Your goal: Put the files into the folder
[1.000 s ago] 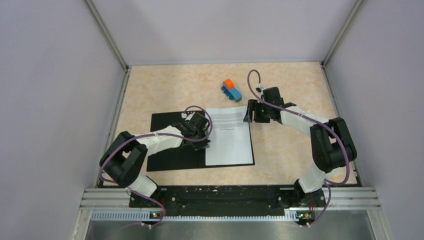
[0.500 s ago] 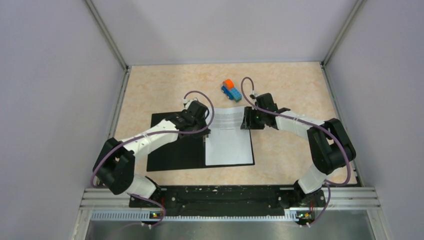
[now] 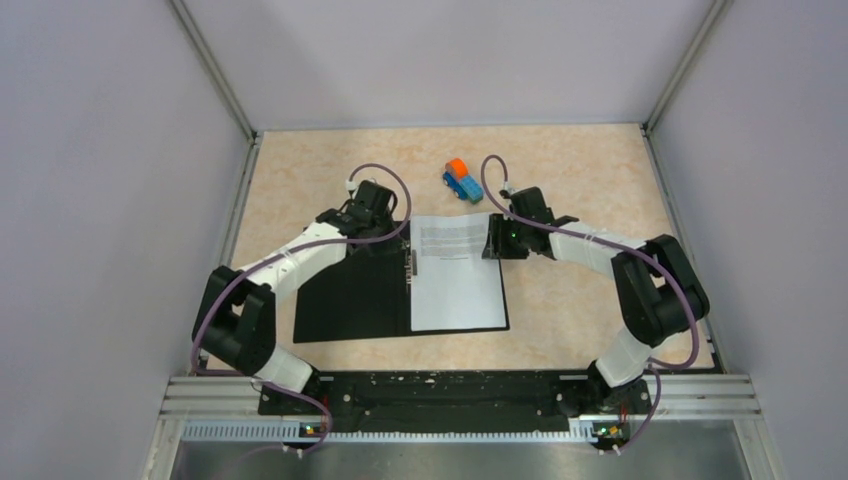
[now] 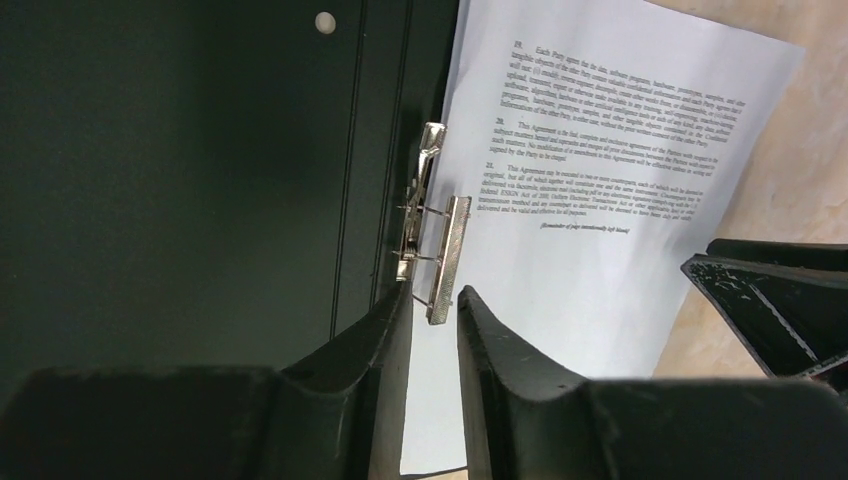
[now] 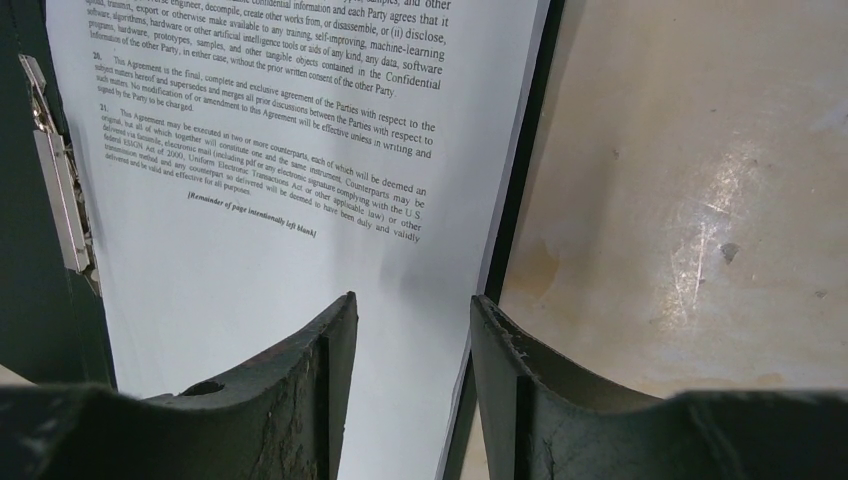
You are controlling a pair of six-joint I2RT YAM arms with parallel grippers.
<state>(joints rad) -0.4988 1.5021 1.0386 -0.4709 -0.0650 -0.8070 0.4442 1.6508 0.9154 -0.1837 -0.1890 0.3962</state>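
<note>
Left end effector (image 3: pixel 380 232) has pulled back off the files (image 3: pixel 458 285), which lie on the right half of the open folder (image 3: pixel 350 295). Left wrist: nearly closed, empty, near the clip (image 4: pixel 445 255). Right wrist: right end effector (image 5: pixel 410 305) spread, empty, over the files' edge; contact unclear.

Folder (image 3: pixel 350 300) lay open on bench (image 3: pixel 580 300), files (image 3: pixel 458 290) on its right half, clip strip (image 3: pixel 409 270) just left of them. Toy truck (image 3: pixel 463 181) sat behind folder, apart.

Pale lavender walls (image 3: pixel 100 200) enclose a peach marbled tabletop (image 3: pixel 600 170), evenly lit.
</note>
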